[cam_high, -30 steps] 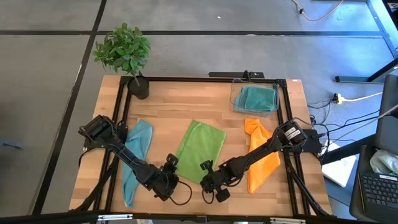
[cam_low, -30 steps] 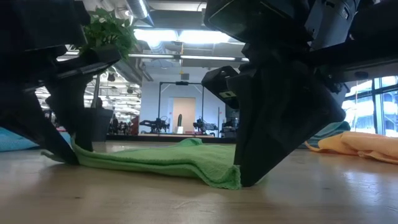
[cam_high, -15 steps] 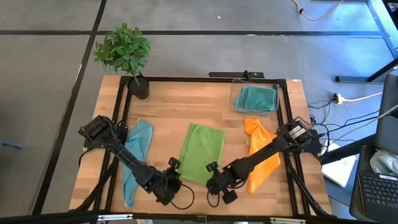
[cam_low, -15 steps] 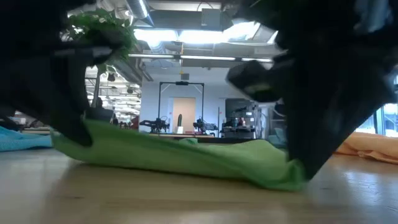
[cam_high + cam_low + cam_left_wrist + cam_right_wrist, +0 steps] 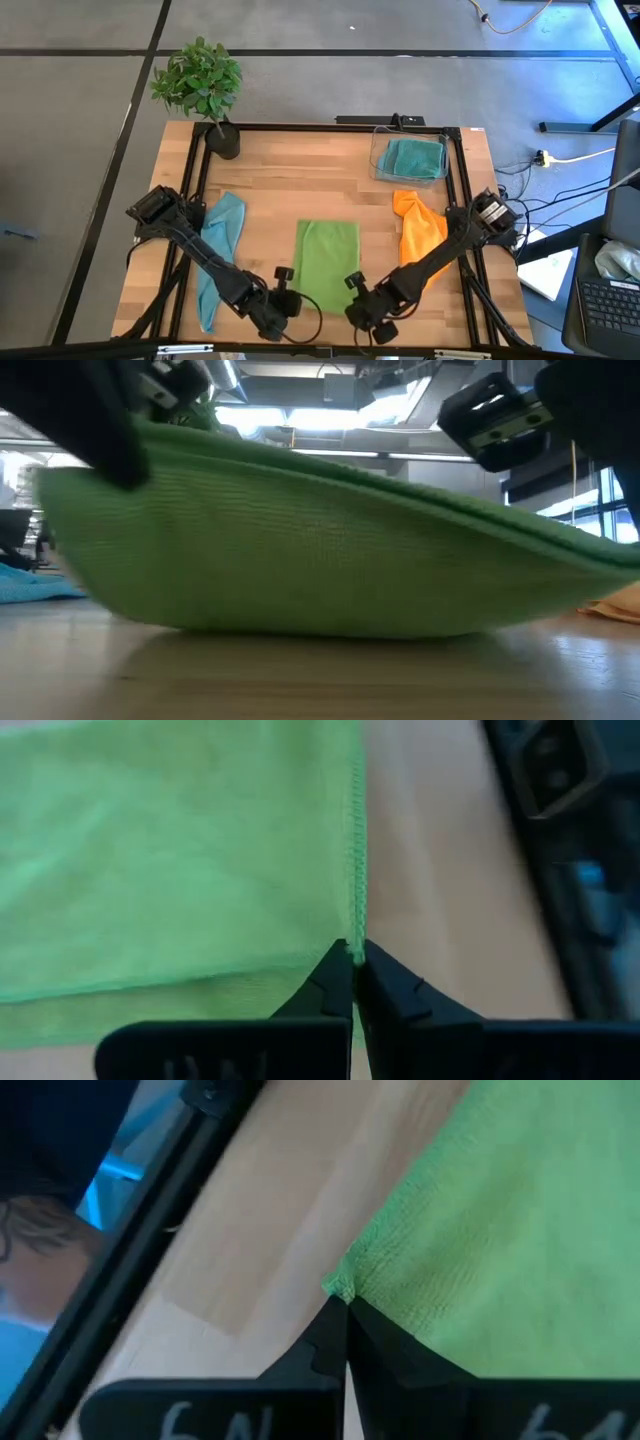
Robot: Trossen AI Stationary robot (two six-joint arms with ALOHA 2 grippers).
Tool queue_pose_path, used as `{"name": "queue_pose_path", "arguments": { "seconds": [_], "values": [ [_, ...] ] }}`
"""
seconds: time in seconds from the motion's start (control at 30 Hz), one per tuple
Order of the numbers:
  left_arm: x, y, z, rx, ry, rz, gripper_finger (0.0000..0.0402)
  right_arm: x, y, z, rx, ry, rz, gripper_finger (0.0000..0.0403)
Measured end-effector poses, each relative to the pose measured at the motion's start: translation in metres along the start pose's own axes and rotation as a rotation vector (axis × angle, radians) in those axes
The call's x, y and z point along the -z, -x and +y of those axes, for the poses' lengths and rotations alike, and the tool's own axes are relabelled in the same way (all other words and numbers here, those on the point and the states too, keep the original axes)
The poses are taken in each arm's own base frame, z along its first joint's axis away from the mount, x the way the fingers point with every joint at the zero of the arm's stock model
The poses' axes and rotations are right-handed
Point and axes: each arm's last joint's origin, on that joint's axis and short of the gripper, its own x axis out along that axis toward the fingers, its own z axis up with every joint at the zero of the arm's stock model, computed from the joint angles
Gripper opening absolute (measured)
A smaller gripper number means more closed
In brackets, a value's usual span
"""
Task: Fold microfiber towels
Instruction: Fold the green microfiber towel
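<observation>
Non-task items on table

We noted a potted plant [image 5: 200,85] at one far corner, a clear plastic bin [image 5: 378,160] opposite.

Lime green towel [image 5: 327,262]: soft matt cloth with a fine knitted, slightly nubby weave and a stitched hem. Light blue towel [image 5: 220,240] and orange towel [image 5: 422,252]: similar matt cloth, rumpled. Table [image 5: 300,175]: pale wood, smooth, with visible plank grain and a faint sheen. Frame [image 5: 330,128]: black matt metal. Bin [image 5: 381,168]: clear glossy plastic. Gripper fingers [image 5: 335,988]: dark matt plastic.
</observation>
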Motion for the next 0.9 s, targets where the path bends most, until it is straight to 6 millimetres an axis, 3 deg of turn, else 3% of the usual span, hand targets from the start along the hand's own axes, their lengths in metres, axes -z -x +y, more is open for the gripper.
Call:
{"name": "queue_pose_path", "arguments": {
  "seconds": [0.17,0.37,0.53,0.9],
  "values": [
    [0.000,0.002,-0.004,0.037,0.012,0.003,0.0000,0.006,0.014,0.011,0.104,0.026,0.023,0.0010],
    [-0.014,0.004,0.010,-0.135,-0.222,-0.033,0.0000,0.010,0.035,0.006,0.299,0.105,0.042,0.0011],
    [-0.022,0.001,0.041,-0.297,-0.335,0.054,0.0000,0.019,0.041,-0.020,0.456,0.112,0.172,0.0011],
    [-0.026,-0.013,0.108,-0.427,-0.275,0.257,0.0000,0.044,0.030,-0.090,0.576,0.057,0.327,0.0011]
  ]
}}
